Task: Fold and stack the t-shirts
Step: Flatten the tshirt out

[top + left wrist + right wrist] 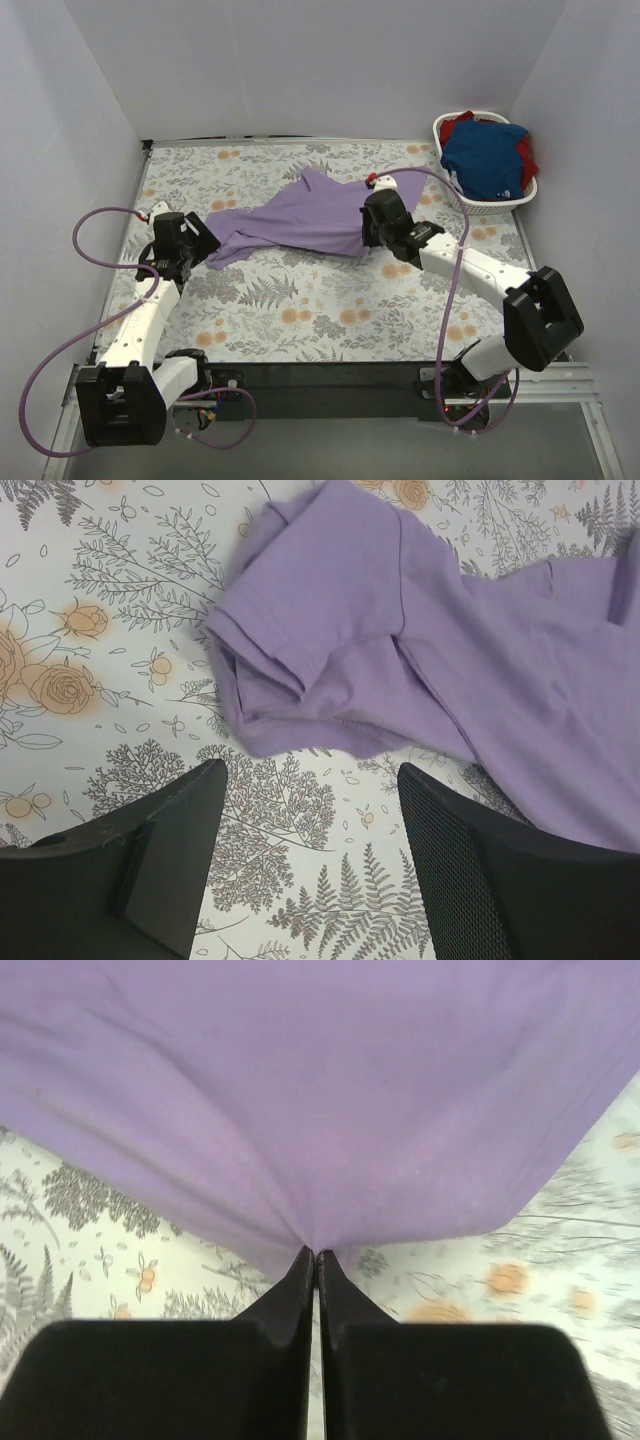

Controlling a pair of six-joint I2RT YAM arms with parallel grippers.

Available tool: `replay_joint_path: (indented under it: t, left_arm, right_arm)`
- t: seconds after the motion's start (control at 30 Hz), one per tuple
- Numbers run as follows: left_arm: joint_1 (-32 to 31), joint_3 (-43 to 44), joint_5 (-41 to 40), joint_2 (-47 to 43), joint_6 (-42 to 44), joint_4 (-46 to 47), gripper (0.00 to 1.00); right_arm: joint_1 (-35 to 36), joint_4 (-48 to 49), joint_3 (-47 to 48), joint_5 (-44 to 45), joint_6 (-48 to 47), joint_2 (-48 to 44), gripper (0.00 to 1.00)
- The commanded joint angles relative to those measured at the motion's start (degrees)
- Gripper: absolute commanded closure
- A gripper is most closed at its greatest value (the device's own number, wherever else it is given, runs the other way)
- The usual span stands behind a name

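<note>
The lavender t-shirt (300,222) lies crumpled across the middle of the floral table. My right gripper (372,232) is shut on its near right edge; in the right wrist view the cloth (320,1100) bunches into the closed fingertips (317,1257). My left gripper (203,240) is open and empty just left of the shirt's sleeve; in the left wrist view the sleeve (300,650) lies beyond the spread fingers (310,800), not touching them. The blue t-shirt (484,158) and the red t-shirt (524,152) lie in the basket.
A white laundry basket (518,196) stands at the back right corner. White walls enclose the table on the left, back and right. Purple cables loop beside both arms.
</note>
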Motion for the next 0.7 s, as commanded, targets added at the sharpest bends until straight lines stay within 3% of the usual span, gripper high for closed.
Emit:
replay_joint_path:
  t: [0.0,0.1,0.13,0.17,0.27,0.43,0.67]
  left_arm:
    - [-0.20,1.09,-0.68,-1.32,0.60,0.18,0.32]
    - [-0.12,1.09,-0.51,-0.97,0.69,0.10,0.32]
    - [-0.20,1.01,-0.68,-0.97,0.78,0.10,0.32]
    - [-0.20,0.92,-0.68,-0.89,0.87,0.10,0.32]
    - [-0.20,0.92,-0.68,-0.88,0.87,0.10,0.32]
    - [-0.12,0.92,0.28,-0.53,0.95,0.01,0.32]
    - [-0.12,1.18,1.51,0.52,1.04,0.18,0.32]
  right_arm:
    - [-0.29,-17.57,12.74,0.37,-12.11,-3.76,0.99]
    - [-0.29,-28.75,23.49,2.30,-15.03,1.86,0.98]
    - [-0.29,-31.21,25.17,4.48,-16.35,3.70,0.93]
    - [-0.29,-31.58,26.58,4.85,-17.06,6.94,0.75]
    - [-0.29,-31.50,28.53,2.57,-18.12,10.91,0.54]
    - [-4.41,-26.33,19.60,-4.78,-16.45,8.91,0.50]
    - [-16.27,1.78,-4.91,-28.45,-8.46,-3.39,0.57]
